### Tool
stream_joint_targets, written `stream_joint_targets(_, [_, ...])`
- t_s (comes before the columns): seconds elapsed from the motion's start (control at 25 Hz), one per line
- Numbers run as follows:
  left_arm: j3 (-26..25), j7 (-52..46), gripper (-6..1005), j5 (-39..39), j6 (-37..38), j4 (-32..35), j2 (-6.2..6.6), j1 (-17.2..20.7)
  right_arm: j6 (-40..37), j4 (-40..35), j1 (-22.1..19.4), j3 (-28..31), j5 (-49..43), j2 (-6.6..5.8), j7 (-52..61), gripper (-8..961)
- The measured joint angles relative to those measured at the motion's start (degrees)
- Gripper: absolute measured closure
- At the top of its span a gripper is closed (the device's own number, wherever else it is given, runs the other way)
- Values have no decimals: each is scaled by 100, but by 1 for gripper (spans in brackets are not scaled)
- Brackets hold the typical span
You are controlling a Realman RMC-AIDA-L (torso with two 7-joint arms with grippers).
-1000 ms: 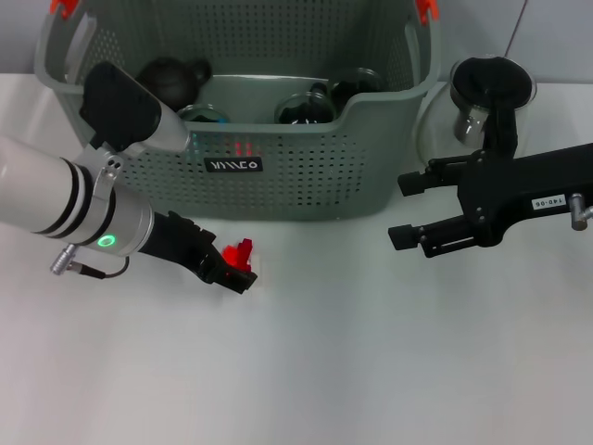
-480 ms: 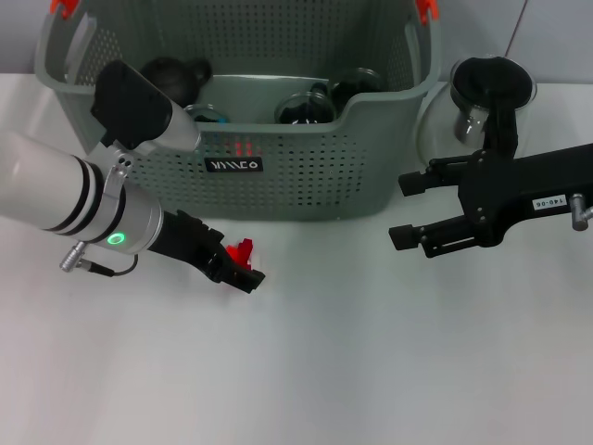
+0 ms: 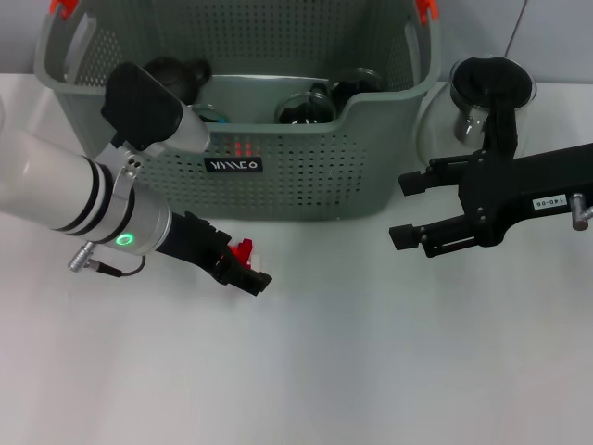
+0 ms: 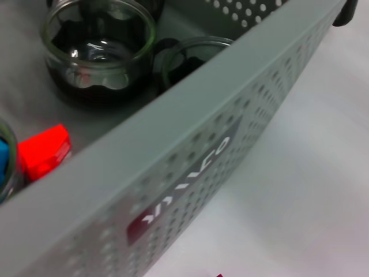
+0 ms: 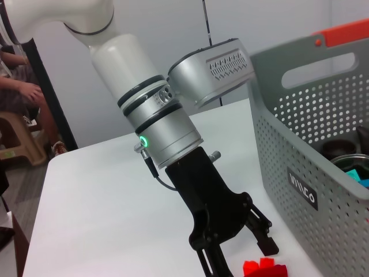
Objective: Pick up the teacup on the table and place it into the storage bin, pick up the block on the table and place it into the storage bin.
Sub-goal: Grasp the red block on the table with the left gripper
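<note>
The red block (image 3: 243, 248) lies on the white table just in front of the storage bin (image 3: 278, 176). My left gripper (image 3: 245, 266) is open and low at the block, one finger on each side of it. The right wrist view shows the same: the left gripper (image 5: 245, 258) spread over the red block (image 5: 264, 268). Three glass teacups (image 3: 304, 107) sit inside the bin, also seen as a teacup (image 4: 98, 52) in the left wrist view. No teacup shows on the table. My right gripper (image 3: 408, 209) hovers open to the right of the bin, holding nothing.
A glass pot with a black lid (image 3: 486, 93) stands right of the bin, behind my right arm. In the bin are a dark teapot (image 3: 171, 76), a red block (image 4: 43, 151) and a blue piece (image 4: 3, 161). The bin wall (image 5: 311, 161) stands close behind the block.
My left gripper has slid to the right and a little nearer, so its fingers now flank the red block. The block, the bin and the right arm have not moved.
</note>
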Motion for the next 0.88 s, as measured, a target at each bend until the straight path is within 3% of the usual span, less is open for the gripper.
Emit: stream_joint_targets(0.88, [575, -149, 51, -239, 510, 37, -8, -203, 18, -35, -8, 0, 0, -8, 15, 76])
